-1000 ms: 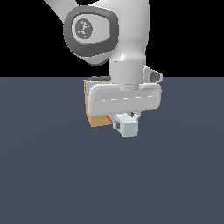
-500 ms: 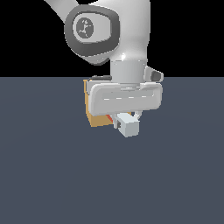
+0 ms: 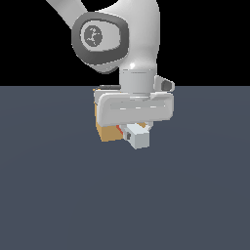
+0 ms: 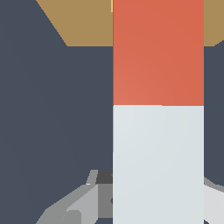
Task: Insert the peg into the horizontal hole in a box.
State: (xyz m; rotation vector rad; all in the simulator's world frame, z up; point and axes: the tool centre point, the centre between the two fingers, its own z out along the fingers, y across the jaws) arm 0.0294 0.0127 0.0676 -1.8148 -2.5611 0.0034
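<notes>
I have the peg point(image 4: 158, 131) clamped in the jaws of the gripper point(image 3: 137, 133), held by its white part, with the red end pointing at the box point(image 3: 108, 132). In the wrist view the red end runs out over the bottom edge of the box's tan front face, so I judge it is at the face or just entering. I cannot see the hole in either view; the arm and the peg cover it. That is my worry: if the peg sits a little high or skewed, the tip will catch the hole's rim and shove the box back along the counter point(image 3: 58, 195), or the peg will twist in my grip. Pushing hard now, blind, would make either worse.
</notes>
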